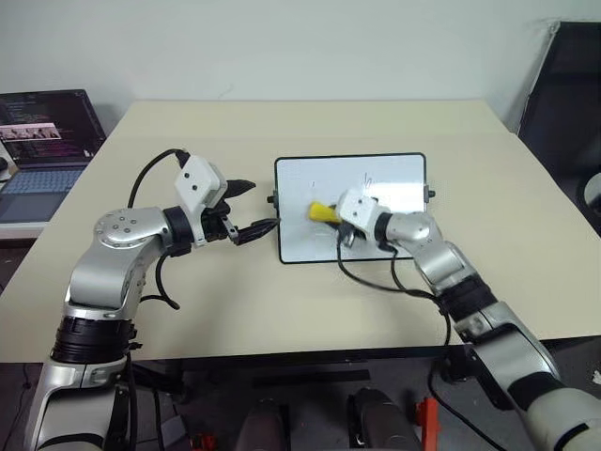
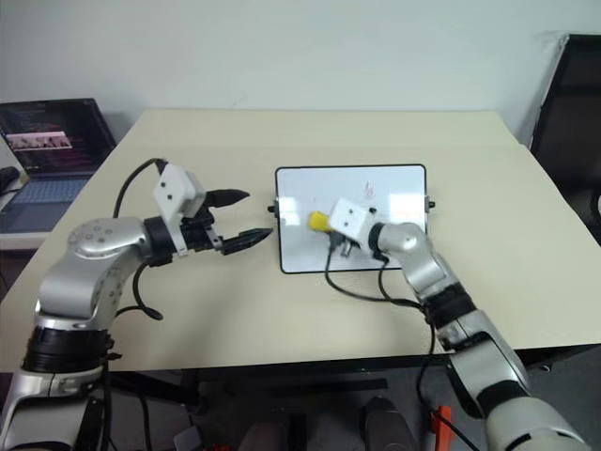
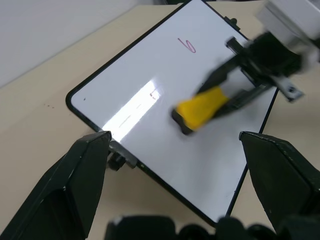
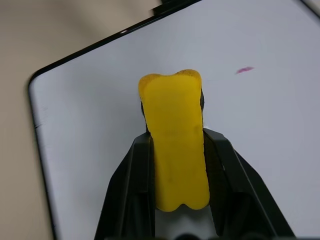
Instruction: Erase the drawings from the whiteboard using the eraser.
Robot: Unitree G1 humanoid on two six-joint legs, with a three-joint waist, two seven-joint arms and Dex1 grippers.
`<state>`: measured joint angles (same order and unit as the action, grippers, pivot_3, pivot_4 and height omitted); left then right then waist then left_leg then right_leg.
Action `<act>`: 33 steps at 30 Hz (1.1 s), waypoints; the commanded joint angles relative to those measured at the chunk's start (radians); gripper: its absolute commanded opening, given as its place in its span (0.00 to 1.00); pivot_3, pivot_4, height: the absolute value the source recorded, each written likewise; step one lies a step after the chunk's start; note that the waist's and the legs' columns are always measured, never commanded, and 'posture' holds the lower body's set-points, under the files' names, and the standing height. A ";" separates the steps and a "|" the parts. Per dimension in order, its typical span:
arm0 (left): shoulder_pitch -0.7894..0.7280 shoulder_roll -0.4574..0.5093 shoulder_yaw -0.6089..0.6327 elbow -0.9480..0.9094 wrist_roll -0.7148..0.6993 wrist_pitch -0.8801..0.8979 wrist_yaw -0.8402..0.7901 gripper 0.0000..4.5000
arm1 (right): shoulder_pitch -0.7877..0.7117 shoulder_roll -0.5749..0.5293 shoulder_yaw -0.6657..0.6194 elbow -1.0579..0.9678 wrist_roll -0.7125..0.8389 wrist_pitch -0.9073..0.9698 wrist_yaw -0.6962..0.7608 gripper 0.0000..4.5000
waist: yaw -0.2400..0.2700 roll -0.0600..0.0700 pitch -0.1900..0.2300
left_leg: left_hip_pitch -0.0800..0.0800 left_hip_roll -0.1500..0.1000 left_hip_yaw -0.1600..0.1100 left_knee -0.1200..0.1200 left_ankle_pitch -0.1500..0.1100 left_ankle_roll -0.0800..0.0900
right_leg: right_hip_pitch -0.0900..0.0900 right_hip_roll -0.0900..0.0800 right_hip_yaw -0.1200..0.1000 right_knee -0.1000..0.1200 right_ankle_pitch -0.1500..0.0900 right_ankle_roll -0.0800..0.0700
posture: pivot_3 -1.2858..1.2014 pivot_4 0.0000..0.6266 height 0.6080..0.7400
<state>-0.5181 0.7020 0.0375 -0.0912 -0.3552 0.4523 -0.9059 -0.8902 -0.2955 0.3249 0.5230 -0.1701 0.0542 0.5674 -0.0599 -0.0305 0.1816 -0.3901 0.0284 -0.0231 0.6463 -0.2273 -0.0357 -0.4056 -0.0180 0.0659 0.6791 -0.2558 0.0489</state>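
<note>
A broad beige rectangular worktop [image 1: 282,301] carries a small glossy white whiteboard with a thin black frame [image 1: 300,183], lying flat near its middle. An open dark laptop [image 1: 42,141] sits off the worktop's far left side. The left gripper [image 1: 246,209] hovers just beside the board's left short edge, its black jaws spread apart with nothing between them. The right gripper [image 4: 175,150] reaches over the board's middle, its jaws clamped on a small bright yellow block eraser [image 3: 200,107], which sticks out past the fingertips toward the left part of the board, its tip at the surface. One thin reddish mark of the drawings [image 3: 186,45] lies on the board near its far edge, apart from the eraser.
</note>
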 commanded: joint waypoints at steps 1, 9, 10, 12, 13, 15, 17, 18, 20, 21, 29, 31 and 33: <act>-0.025 0.003 0.009 -0.017 -0.003 -0.012 -0.001 1.00 | -0.059 0.009 -0.052 0.058 -0.027 -0.015 -0.104 0.22 | 0.000 0.000 0.000 | 0.000 0.000 0.000 0.000 0.000 0.000 | 0.000 0.000 0.000 0.000 0.000 -0.001 | 0.52 0.24 1.00; -0.027 0.004 0.008 -0.009 -0.003 -0.017 -0.007 1.00 | -0.012 0.026 -0.006 0.040 -0.039 -0.007 -0.013 0.22 | -0.005 0.000 0.000 | -0.003 0.000 0.000 -0.002 -0.001 0.000 | -0.003 0.000 0.000 -0.001 0.001 -0.003 | 0.52 0.24 1.00; -0.026 0.005 0.008 -0.008 -0.003 -0.018 -0.009 1.00 | 0.008 0.027 0.005 0.011 -0.034 -0.003 0.021 0.22 | -0.005 0.000 0.000 | -0.003 0.000 0.000 -0.003 -0.001 0.000 | -0.003 0.000 0.000 -0.002 0.001 -0.003 | 0.52 0.24 1.00; -0.024 0.006 0.008 -0.006 -0.003 -0.019 -0.011 1.00 | 0.054 0.033 0.026 -0.069 -0.012 0.020 0.096 0.22 | -0.006 0.000 0.000 | -0.003 0.000 0.000 -0.003 -0.001 0.000 | -0.002 0.000 -0.001 -0.002 0.000 -0.003 | 0.52 0.24 1.00; -0.023 0.006 0.008 -0.006 -0.002 -0.019 -0.012 1.00 | 0.073 0.036 0.035 -0.103 -0.006 0.035 0.124 0.22 | -0.007 0.000 0.000 | -0.003 0.001 0.000 -0.003 -0.001 0.000 | -0.002 0.000 -0.001 -0.001 0.000 -0.003 | 0.52 0.24 1.00; -0.023 0.004 0.008 -0.006 -0.003 -0.019 -0.013 1.00 | 0.108 0.037 0.060 -0.160 -0.005 0.075 0.172 0.22 | -0.007 0.000 0.000 | -0.003 0.001 -0.001 -0.003 -0.001 0.000 | -0.002 0.000 -0.001 -0.001 -0.002 0.001 | 0.52 0.24 1.00; -0.022 0.004 0.008 -0.007 -0.005 -0.020 -0.017 1.00 | 0.126 0.039 0.071 -0.186 -0.004 0.107 0.192 0.22 | -0.006 0.000 0.000 | -0.003 0.000 -0.001 -0.003 -0.001 0.000 | -0.003 0.000 -0.001 -0.001 -0.002 0.001 | 0.52 0.24 1.00; -0.021 0.003 0.009 -0.008 -0.007 -0.019 -0.017 1.00 | 0.128 0.041 0.068 -0.188 -0.003 0.116 0.189 0.22 | -0.005 0.000 0.000 | -0.003 0.000 -0.001 -0.003 -0.001 0.000 | -0.003 0.000 -0.001 -0.001 -0.002 0.001 | 0.52 0.24 1.00; -0.016 0.002 0.012 -0.009 -0.008 -0.019 -0.019 1.00 | 0.119 0.038 0.051 -0.176 -0.007 0.120 0.166 0.22 | -0.004 0.000 0.000 | -0.004 0.000 -0.001 -0.003 -0.001 0.000 | -0.003 0.000 -0.002 -0.001 -0.002 0.001 | 0.52 0.24 1.00; -0.014 0.002 0.013 -0.010 -0.008 -0.019 -0.020 1.00 | 0.113 0.035 0.044 -0.169 -0.010 0.119 0.155 0.22 | -0.003 0.000 0.000 | -0.003 0.000 -0.001 -0.003 -0.001 0.000 | -0.003 0.000 -0.002 -0.001 -0.002 0.001 | 0.52 0.24 1.00; -0.023 0.003 0.005 -0.010 -0.006 -0.014 -0.028 1.00 | 0.077 -0.129 -0.076 -0.411 0.133 0.244 0.330 0.22 | 0.010 0.001 0.001 | -0.006 0.000 -0.002 -0.003 -0.001 -0.001 | -0.004 0.000 -0.003 -0.003 -0.002 0.001 | 0.52 0.24 1.00; -0.028 0.016 0.014 -0.014 -0.011 -0.007 -0.035 1.00 | 0.100 -0.223 -0.153 -0.604 0.285 0.400 0.448 0.22 | 0.018 0.002 0.003 | -0.011 0.000 -0.003 -0.003 -0.001 -0.001 | -0.007 -0.001 -0.004 -0.005 -0.002 0.001 | 0.52 0.24 1.00; -0.025 0.029 0.024 -0.026 -0.020 0.003 -0.042 1.00 | 0.138 -0.338 -0.231 -0.722 0.361 0.489 0.508 0.22 | 0.020 0.002 0.003 | -0.012 0.000 -0.003 -0.003 -0.002 -0.002 | -0.007 -0.001 -0.004 -0.006 -0.001 -0.001 | 0.52 0.24 1.00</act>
<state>-0.5274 0.7100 0.0332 -0.0791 -0.3559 0.4540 -0.9369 -0.7637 -0.5790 0.1747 -0.0827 0.1112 0.4703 1.0169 -0.0402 -0.0289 0.1846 -0.4020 0.0289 -0.0262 0.6431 -0.2306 -0.0391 -0.4127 -0.0189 0.0615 0.6727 -0.2572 0.0477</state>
